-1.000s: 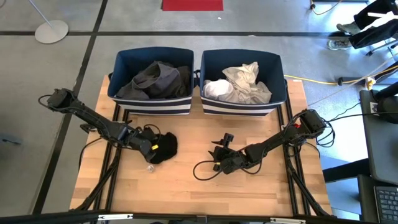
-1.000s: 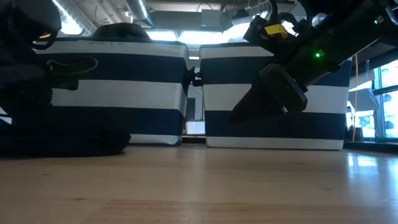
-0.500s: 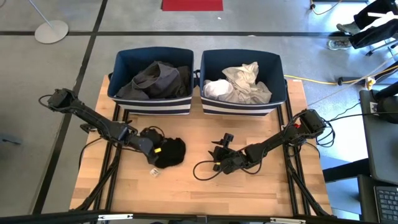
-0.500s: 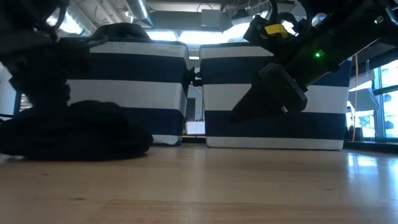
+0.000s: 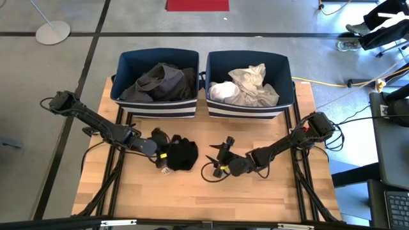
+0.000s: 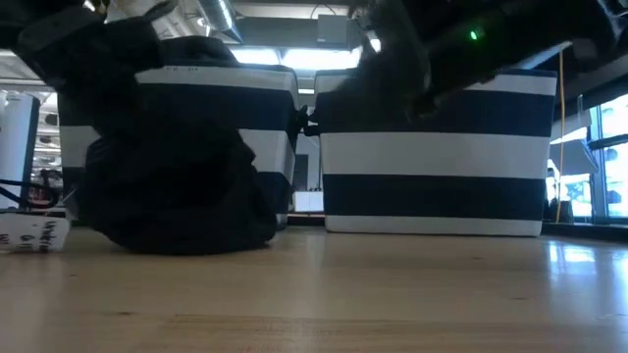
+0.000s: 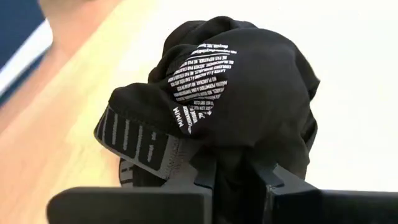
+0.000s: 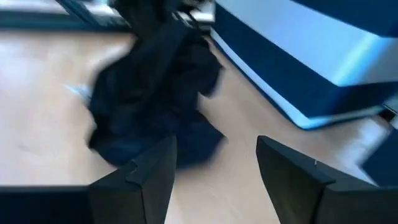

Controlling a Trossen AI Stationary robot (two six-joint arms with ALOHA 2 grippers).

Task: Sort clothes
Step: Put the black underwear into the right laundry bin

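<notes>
A black garment (image 5: 182,154) with a grey lettered band lies bunched on the table left of centre, its underside on the wood (image 6: 177,235). My left gripper (image 5: 165,155) is at its left side, shut on it; the garment fills the left wrist view (image 7: 236,93). My right gripper (image 5: 217,160) is open and empty just right of the garment, which shows beyond its fingers (image 8: 155,99). Dark grey and dark green clothes (image 5: 163,82) lie in the left bin, white and light grey ones (image 5: 246,86) in the right bin. My left gripper pinches bunched black fabric (image 7: 233,158) between its two fingers, next to the grey lettered band (image 7: 143,146). The fingers come low from the table's left. Several layers are gathered there. The garment sits heaped beyond the fingers with its bottom on the table.
Two navy bins with white stripes (image 5: 156,110) (image 5: 249,112) stand side by side along the table's far edge. A white tag (image 5: 164,170) lies by the garment. Bare wood stretches along the near half of the table (image 5: 211,198).
My left gripper has gone toward the table's right edge, sliding the black garment along the wood; the garment has bunched into a taller heap. My right gripper has moved a little toward the table's left, toward the garment, staying open.
</notes>
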